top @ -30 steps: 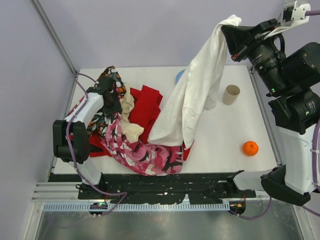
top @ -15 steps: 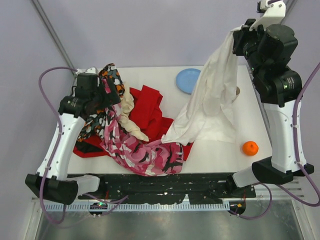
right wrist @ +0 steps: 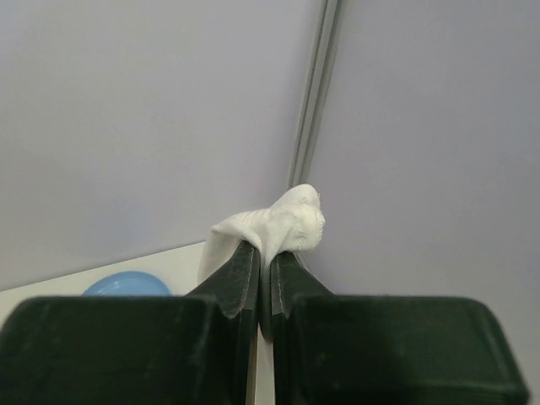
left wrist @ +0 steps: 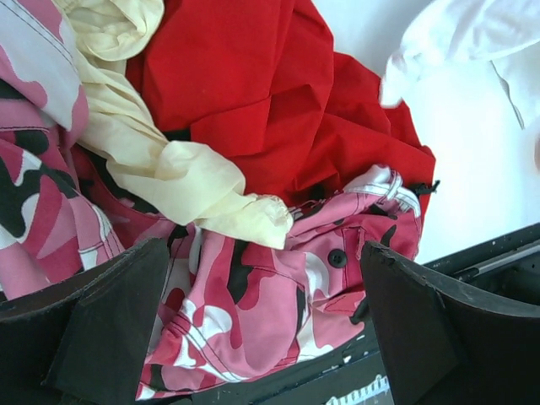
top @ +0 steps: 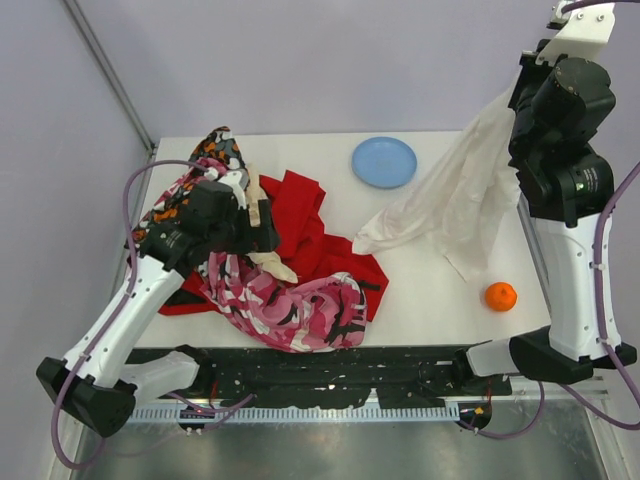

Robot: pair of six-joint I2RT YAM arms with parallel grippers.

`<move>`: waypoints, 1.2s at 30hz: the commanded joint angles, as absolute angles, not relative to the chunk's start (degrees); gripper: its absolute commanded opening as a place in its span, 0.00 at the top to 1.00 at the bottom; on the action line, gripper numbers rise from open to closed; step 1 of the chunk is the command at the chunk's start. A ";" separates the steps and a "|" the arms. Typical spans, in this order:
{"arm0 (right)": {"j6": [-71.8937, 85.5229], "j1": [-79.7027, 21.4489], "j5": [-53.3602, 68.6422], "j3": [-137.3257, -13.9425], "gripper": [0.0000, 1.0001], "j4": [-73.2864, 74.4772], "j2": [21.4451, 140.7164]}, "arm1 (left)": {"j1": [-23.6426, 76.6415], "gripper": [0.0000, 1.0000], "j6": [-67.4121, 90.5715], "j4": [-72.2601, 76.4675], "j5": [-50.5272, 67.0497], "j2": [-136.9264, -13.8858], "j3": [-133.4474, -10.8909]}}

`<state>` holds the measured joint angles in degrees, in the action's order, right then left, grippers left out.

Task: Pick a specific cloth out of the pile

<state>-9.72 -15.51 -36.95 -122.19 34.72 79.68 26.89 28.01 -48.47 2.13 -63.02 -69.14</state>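
Note:
The cloth (top: 455,205), long and plain white, hangs from my right gripper (right wrist: 263,253), which is shut on its bunched top end (right wrist: 287,221) high at the back right. Its lower end trails on the table just right of the pile (top: 300,230). That heap is made of red fabric, a pink camouflage cloth (top: 290,305), a cream-yellow cloth (top: 268,262) and a black-orange patterned one (top: 200,160). My left gripper (left wrist: 270,329) hovers open over the camouflage cloth (left wrist: 253,312), with nothing held between its wide-spread fingers (left wrist: 110,329).
A blue plate (top: 384,161) lies at the back of the white table, left of the hanging cloth. An orange (top: 500,296) sits at the front right. A black rail (top: 330,365) runs along the near edge. Purple walls close in the sides.
My right arm swung the white cloth up and to the right, drawing it off the pile. My left gripper opened, let go of the patterned cloth and moved over the heap's middle.

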 commanded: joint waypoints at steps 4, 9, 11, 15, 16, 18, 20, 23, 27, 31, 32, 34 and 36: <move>-13.73 -15.29 -33.85 -113.40 0.95 25.49 75.15 | 27.95 0.00 27.77 -44.30 4.57 -58.10 -66.80; -3.97 -15.21 -10.70 -107.68 0.95 27.08 72.87 | 27.95 0.00 28.12 -43.94 3.96 -56.43 -65.74; -0.80 -15.29 -0.94 -103.37 0.95 23.32 71.46 | 27.95 0.00 27.69 -44.12 2.99 -55.81 -65.39; 3.60 -15.29 5.55 -94.58 0.95 17.67 69.44 | 27.95 0.00 28.12 -45.61 -2.01 -55.02 -64.95; 3.69 -15.29 3.97 -91.18 0.95 17.41 68.39 | 27.95 0.00 28.12 -45.96 -2.28 -54.85 -64.86; 5.00 -15.21 -7.50 -84.86 0.95 16.79 66.20 | 27.86 0.00 28.30 -46.06 -2.64 -54.41 -64.43; 5.62 -15.29 -14.02 -76.87 0.95 16.00 63.39 | 27.95 0.00 28.30 -46.23 -3.51 -53.97 -64.25; 7.11 -15.03 -22.22 -66.82 0.95 14.86 59.60 | 27.86 0.00 28.13 -46.93 -4.57 -54.40 -64.68; 10.01 -13.80 -30.58 -57.05 0.95 17.13 57.39 | 27.95 0.00 27.42 -47.99 -4.66 -55.28 -65.83; 13.17 -13.45 -26.66 -48.98 0.95 15.92 57.56 | 27.95 0.00 27.25 -47.99 -4.66 -56.16 -66.09; 13.62 -13.45 -25.41 -48.00 0.91 14.26 58.44 | 27.95 0.00 27.25 -48.16 -4.66 -56.34 -66.18; 14.94 -13.45 -21.72 -46.41 0.84 13.19 62.21 | 27.95 0.00 27.16 -48.43 -4.66 -56.77 -66.44; 15.38 -13.45 -19.08 -46.75 0.81 12.40 67.48 | 27.95 0.01 26.98 -48.78 -4.92 -57.04 -66.62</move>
